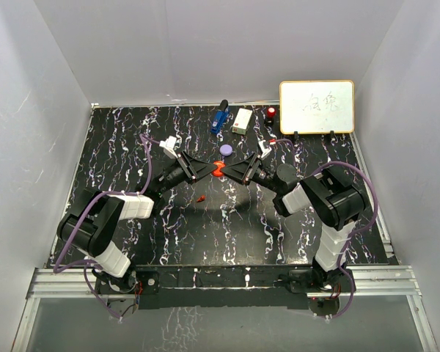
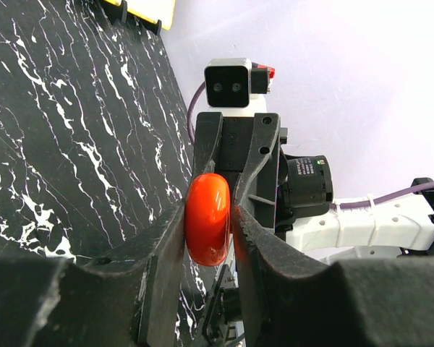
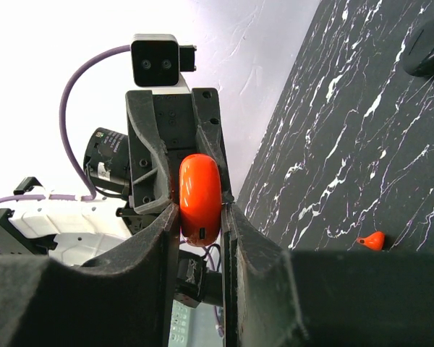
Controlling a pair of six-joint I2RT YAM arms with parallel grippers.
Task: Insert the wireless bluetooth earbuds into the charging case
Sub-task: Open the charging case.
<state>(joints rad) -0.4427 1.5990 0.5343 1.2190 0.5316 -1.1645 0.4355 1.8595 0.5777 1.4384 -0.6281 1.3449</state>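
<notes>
White walls close in a black marbled tabletop (image 1: 117,147). Both arms reach inward from the near edge and meet tip to tip at mid-table. The left tool (image 2: 208,224) and the right tool (image 3: 200,210) each clamp the one red case (image 1: 218,170) from opposite sides. One red earbud (image 1: 201,198) lies loose on the tabletop, near the case on the bases' side. One purple case (image 1: 226,149) sits just behind.

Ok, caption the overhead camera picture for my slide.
Left gripper and right gripper clamp one red case between them; a red earbud lies on the black table.
</notes>
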